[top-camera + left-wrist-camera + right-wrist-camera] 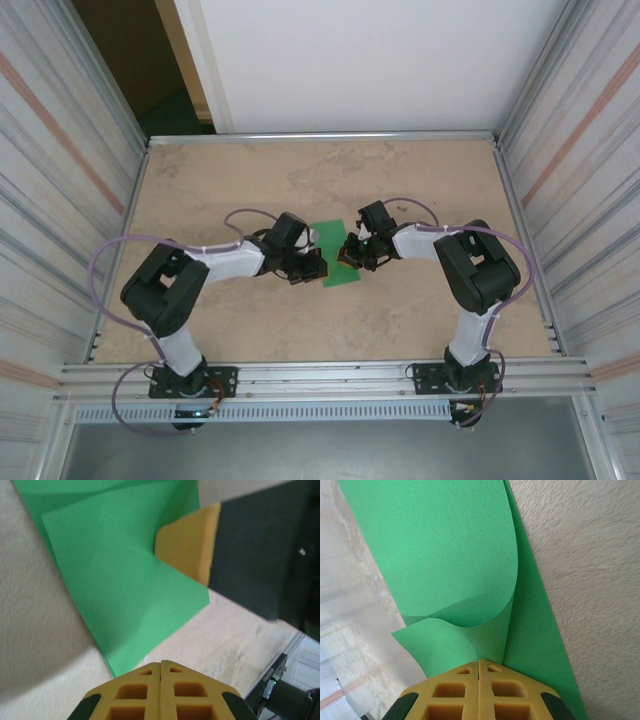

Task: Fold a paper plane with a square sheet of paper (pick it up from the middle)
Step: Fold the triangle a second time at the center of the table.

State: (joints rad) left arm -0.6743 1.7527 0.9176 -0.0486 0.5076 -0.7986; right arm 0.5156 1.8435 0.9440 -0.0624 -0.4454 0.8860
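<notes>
- The left tool [160, 666] is sitting closed, empty, just beside a corner of the square sheet of paper [125, 580].
- The right tool [479, 664] is pinching the sheet's curled-up flap.
- The sheet is lying on the desk [250, 180], between them.

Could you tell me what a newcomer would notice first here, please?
The bright green square sheet of paper lies at the middle of the table. One flap curls up into the right gripper's shut yellow fingers; the left gripper sits shut just off its edge.
</notes>
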